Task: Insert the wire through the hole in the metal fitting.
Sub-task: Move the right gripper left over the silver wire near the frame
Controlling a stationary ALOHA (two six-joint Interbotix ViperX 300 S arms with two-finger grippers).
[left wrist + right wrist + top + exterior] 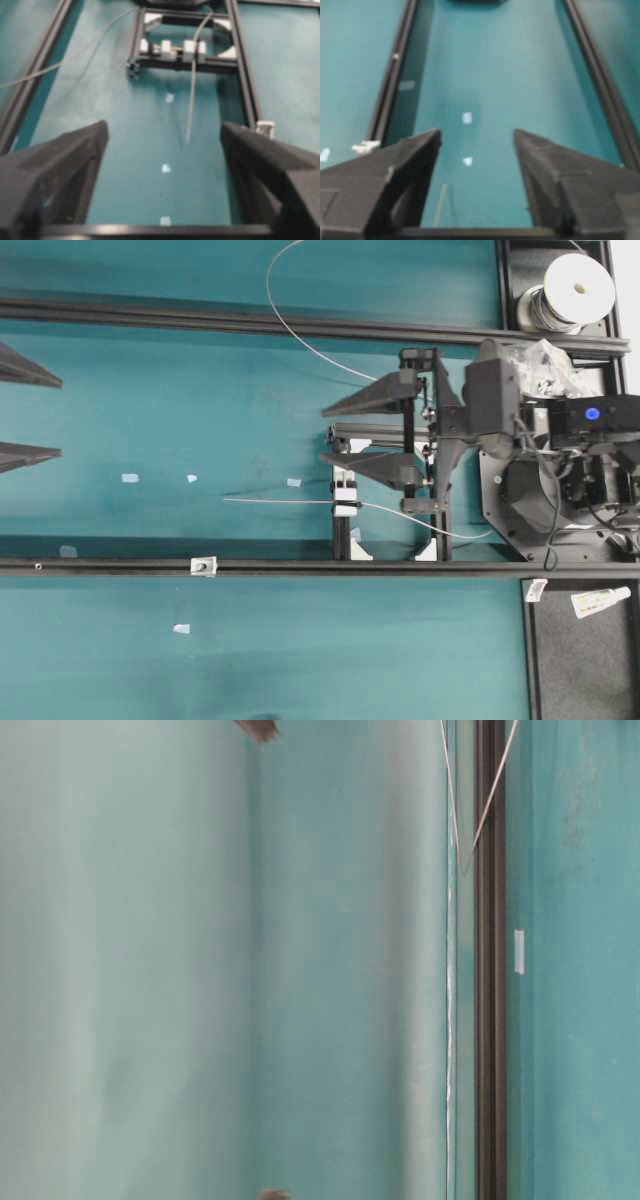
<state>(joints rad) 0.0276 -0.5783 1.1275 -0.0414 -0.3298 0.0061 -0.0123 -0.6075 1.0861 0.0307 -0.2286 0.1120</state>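
The wire [290, 501] runs through a white clamp block [346, 502] on a black frame [345, 540], and its straight free end lies out over the teal tabletop [250, 660]. The metal fitting [203, 565] sits on the black rail [300, 567] below it, well apart from the wire's tip — its hole is too small to make out. The left gripper [162, 145] has its fingers spread wide, empty. The right gripper [330, 433] hovers near the clamp, fingers apart and holding nothing.
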